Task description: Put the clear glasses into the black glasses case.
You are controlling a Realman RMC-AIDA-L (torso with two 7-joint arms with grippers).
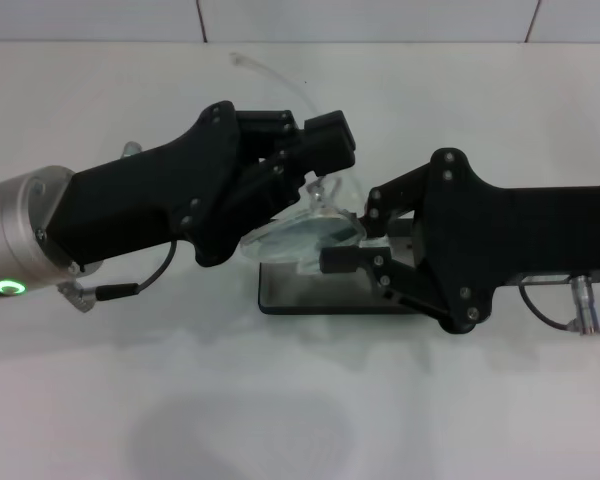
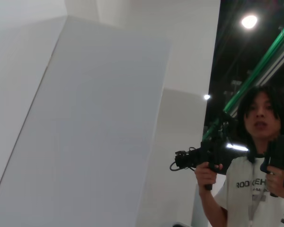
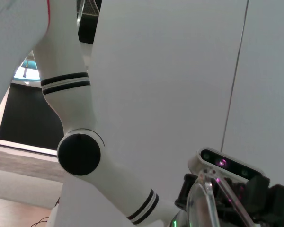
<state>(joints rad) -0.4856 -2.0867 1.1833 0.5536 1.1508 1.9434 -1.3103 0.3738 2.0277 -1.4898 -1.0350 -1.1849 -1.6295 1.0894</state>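
the left gripper (image 1: 315,160) comes in from the left and pinches the clear glasses (image 1: 310,232) by the frame, its fingers closed on a temple arm above the lens, with one thin clear temple arm (image 1: 270,75) sticking up and away behind it. the right gripper (image 1: 365,230) reaches in from the right with its fingers spread narrow around the other end of the lens; whether it actually grips or only steadies, i cannot tell. the glasses hang tilted high above the black glasses case (image 1: 325,295), which lies open on the white table (image 1: 300,420) directly beneath both grippers, its grey lining showing.

the likely trouble: the raised temple arm is not folded, so it may catch on the case wall or stay poking out. the glasses look nearly as long as the case, so a tilted lowering may leave one end riding on the rim. if both grippers pull differently, the thin plastic may twist or slip free. the case could also slide on the smooth table if pushed.

count: one pair of glasses, one case, two grippers.
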